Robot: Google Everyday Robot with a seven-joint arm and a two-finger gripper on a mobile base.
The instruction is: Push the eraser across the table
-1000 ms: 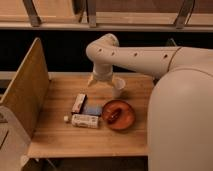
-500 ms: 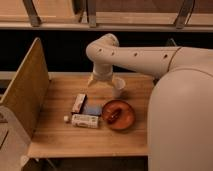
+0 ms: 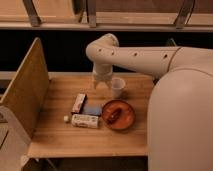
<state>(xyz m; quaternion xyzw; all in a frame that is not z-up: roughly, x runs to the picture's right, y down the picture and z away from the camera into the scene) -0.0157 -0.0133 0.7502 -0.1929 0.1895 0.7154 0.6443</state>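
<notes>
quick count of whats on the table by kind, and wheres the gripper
eraser: 1
blue pad: 1
white pack: 1
small white piece: 1
cup: 1
red bowl: 1
small red-brown object in the bowl: 1
total: 7
The gripper hangs over the far side of the table, just left of the cup.

The hand (image 3: 102,83) hangs over the table (image 3: 60,142), near the eraser (image 3: 79,103)

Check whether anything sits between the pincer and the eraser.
Nothing visible. The pincer hangs over the far side of the table beside the cup; bare wood runs from it to the eraser. The blue pad lies just off that line.
</notes>
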